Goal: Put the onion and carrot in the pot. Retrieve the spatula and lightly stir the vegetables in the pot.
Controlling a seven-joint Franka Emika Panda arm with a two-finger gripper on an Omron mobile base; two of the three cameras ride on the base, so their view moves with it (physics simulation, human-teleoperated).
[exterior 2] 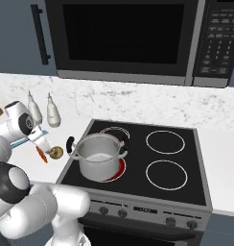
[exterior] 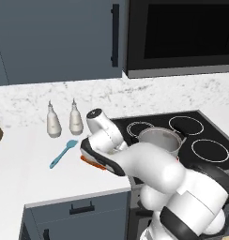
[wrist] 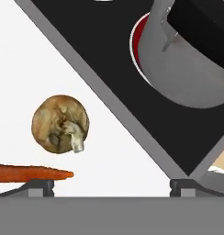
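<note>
The gripper (wrist: 111, 187) shows as 2 dark fingertips cut off by the bottom edge of the hand view; the jaws stand spread wide with nothing between them. In the left base view the arm covers the onion and most of the carrot (exterior: 84, 160), leaving 1 orange sliver visible beside the wrist. The carrot (wrist: 31, 173) is also cut off at the left edge of the hand view, lying flat on the white counter (wrist: 49, 69) just above the left fingertip. The onion (wrist: 60, 123) sits near the carrot tip, apart from it, on the counter beside the stove (exterior 2: 138, 158). The pot (exterior 2: 99, 156) stands upright on the front-left burner, which glows red; its interior appears empty in the right base view. The spatula (exterior: 63, 153) lies flat on the counter, in front of 2 white bottles (exterior: 54, 121).
</note>
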